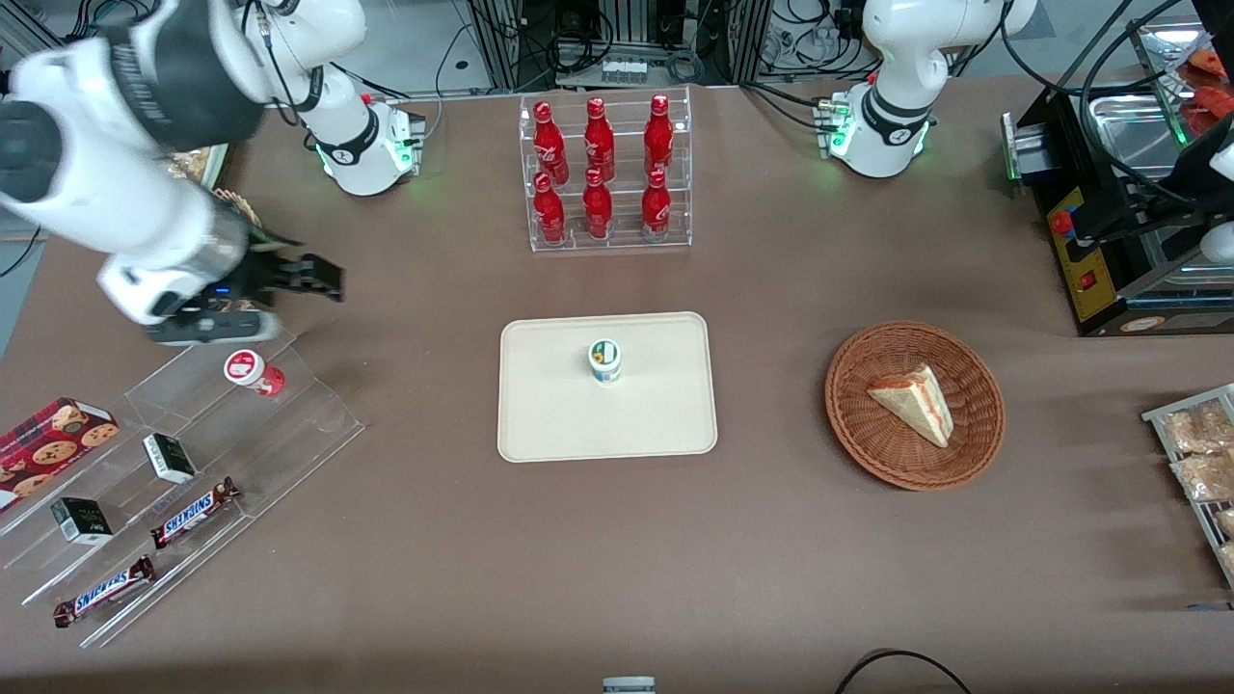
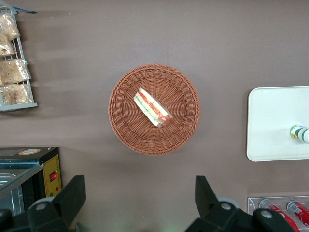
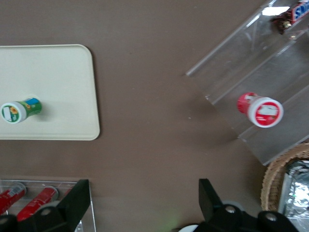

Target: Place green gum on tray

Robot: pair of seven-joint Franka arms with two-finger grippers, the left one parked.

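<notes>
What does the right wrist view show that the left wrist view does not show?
Only the right wrist view shows the red-lidded bottle on the clear stepped stand, a Snickers bar, and the open gripper, which holds nothing and hangs above the bare table between tray and stand.

Only the left wrist view shows the wicker basket with the sandwich, the rack of snack bags and the black machine.

Both show the green gum standing on the tray, and red bottles.

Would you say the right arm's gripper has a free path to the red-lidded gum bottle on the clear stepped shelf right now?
Probably yes. The gripper hangs open high above the table, to one side of the red-lidded bottle, which stands alone on its step of the clear shelf, with nothing over it.
</notes>
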